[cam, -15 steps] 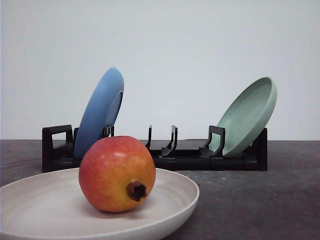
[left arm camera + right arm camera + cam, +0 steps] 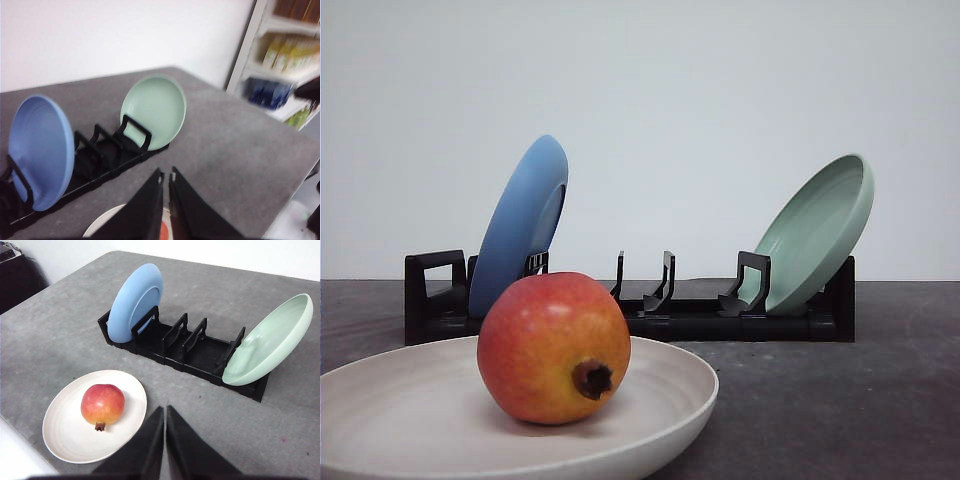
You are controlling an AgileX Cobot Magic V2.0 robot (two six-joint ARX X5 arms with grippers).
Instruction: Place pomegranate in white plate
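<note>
Pomegranate [image 2: 554,347] down on the white plate [image 2: 665,412], and nothing on the table has stirred since half a second ago.

The fruit sits exactly where it sat, so the placing looks done. Behind it, left to right: blue plate [image 2: 520,224], the black rack [image 2: 690,318], green plate [image 2: 817,231]. The left gripper [image 2: 166,181] hangs high above the plate's edge, jaws pressed together on nothing. The right gripper [image 2: 165,415] is raised too, beside the plate, tips together, empty.
</note>
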